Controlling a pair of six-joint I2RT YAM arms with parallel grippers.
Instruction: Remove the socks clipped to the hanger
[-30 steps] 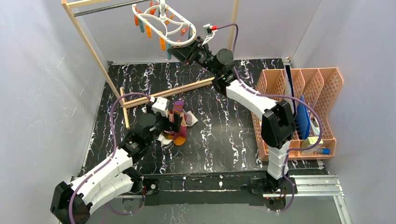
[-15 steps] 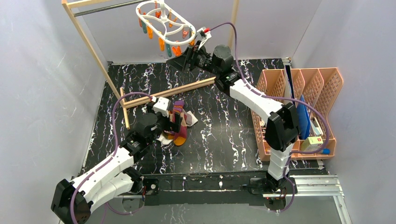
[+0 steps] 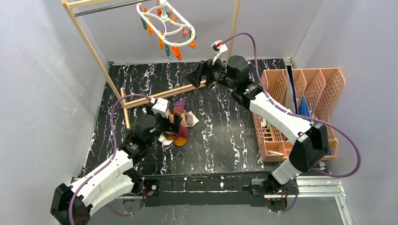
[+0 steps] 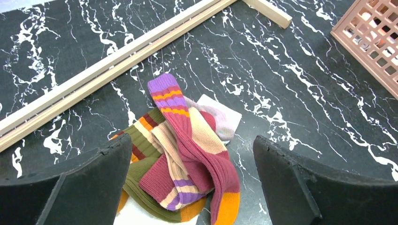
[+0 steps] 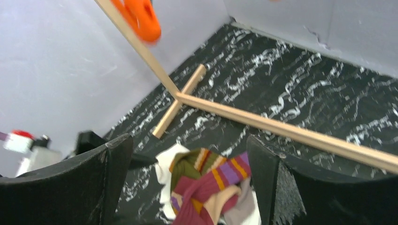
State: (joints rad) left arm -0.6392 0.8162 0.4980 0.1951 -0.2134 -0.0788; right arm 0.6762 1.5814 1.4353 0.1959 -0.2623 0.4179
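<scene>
The socks (image 3: 181, 125) lie in a heap on the black marbled table: striped maroon, purple, tan, olive and orange ones over white ones (image 4: 187, 154). My left gripper (image 3: 172, 123) hovers well above the heap, open, with a finger on each side (image 4: 192, 143). The white oval hanger (image 3: 165, 22) hangs from the rack's rail at the back, and no sock shows on its orange and teal pegs. My right gripper (image 3: 196, 75) is in the air below and right of the hanger, open and empty (image 5: 187, 143). An orange peg (image 5: 143, 18) shows at the top of the right wrist view.
The wooden rack frame (image 3: 92, 44) rises at the back left, and its base bar (image 3: 171, 92) lies across the table behind the heap. A peach slotted organiser (image 3: 300, 108) stands along the right edge. Grey walls close in the left, back and right.
My right gripper has opened and drawn back to the right and down, away from the hanger. The hanger hangs in about the same place. The left arm has stayed still.
</scene>
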